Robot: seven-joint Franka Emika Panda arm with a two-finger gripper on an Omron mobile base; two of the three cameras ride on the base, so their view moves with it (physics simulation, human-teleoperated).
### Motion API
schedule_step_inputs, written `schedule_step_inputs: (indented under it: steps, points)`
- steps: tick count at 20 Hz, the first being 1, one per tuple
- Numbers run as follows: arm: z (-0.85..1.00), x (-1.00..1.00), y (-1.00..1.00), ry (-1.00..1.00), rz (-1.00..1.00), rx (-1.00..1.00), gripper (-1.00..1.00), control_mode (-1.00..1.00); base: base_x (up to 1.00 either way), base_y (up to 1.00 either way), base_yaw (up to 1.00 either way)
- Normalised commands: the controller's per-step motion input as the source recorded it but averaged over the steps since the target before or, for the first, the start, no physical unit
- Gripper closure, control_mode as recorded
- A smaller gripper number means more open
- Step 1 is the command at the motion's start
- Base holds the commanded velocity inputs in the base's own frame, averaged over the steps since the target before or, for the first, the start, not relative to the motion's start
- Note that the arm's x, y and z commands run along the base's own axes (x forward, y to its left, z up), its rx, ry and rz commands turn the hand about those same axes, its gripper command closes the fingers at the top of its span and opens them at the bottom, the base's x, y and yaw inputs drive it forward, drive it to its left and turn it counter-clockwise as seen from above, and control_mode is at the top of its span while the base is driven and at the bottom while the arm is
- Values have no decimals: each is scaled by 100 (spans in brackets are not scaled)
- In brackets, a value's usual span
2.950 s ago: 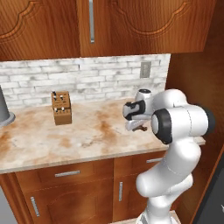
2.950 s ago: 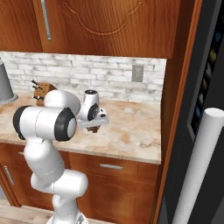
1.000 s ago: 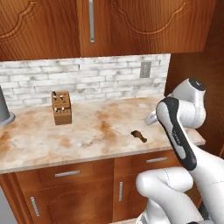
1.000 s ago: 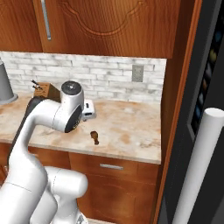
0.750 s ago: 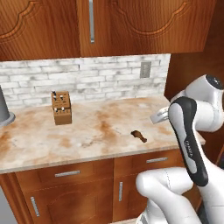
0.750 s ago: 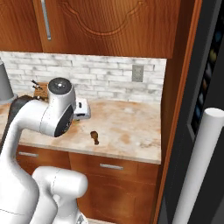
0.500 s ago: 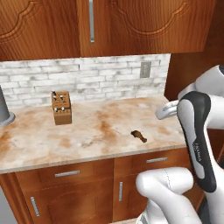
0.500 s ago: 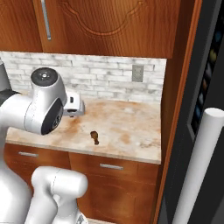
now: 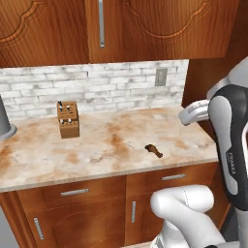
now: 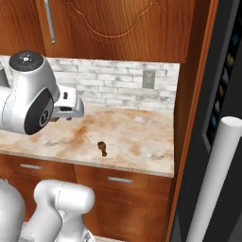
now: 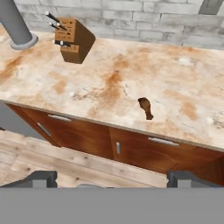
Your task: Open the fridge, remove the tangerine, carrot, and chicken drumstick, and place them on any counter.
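The chicken drumstick [image 9: 153, 150] [image 10: 101, 148] [image 11: 145, 107] lies by itself on the beige marbled counter [image 9: 97, 145] [image 10: 142, 137] [image 11: 183, 87], near its front edge. My gripper [image 11: 113, 179] is open, its two fingertips far apart with nothing between them. It is drawn back from the counter's front and looks down at the drumstick from above the floor. The dark fridge [image 10: 227, 108] stands at the far right with its pale bar handle [image 10: 215, 179]; its inside is hidden. The tangerine and the carrot are out of view.
A wooden knife block [image 9: 68, 119] [image 11: 72, 35] stands at the back left of the counter, and a grey cylinder [image 9: 4, 121] [image 11: 17, 26] further left. A tall wooden panel [image 10: 189, 118] separates counter and fridge. Below are cabinets with bar handles [image 11: 162, 141].
Three seconds ago the hand hung over the counter where the drumstick now lies. In the last second the arm has swung up and back from the counter; the drumstick has stayed put.
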Motion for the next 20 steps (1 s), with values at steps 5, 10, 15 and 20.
schedule_step_inputs:
  steps: [5,10,15,20]
  points:
    - [0,0,0,0,0,0,-100,100,0,0,0]
    - [0,0,0,0,0,0,-100,100,-75,-12,-8]
    - [0,0,0,0,0,0,-100,100,-100,-51,-20]
    - [0,0,0,0,0,0,-100,100,-87,-62,-11]
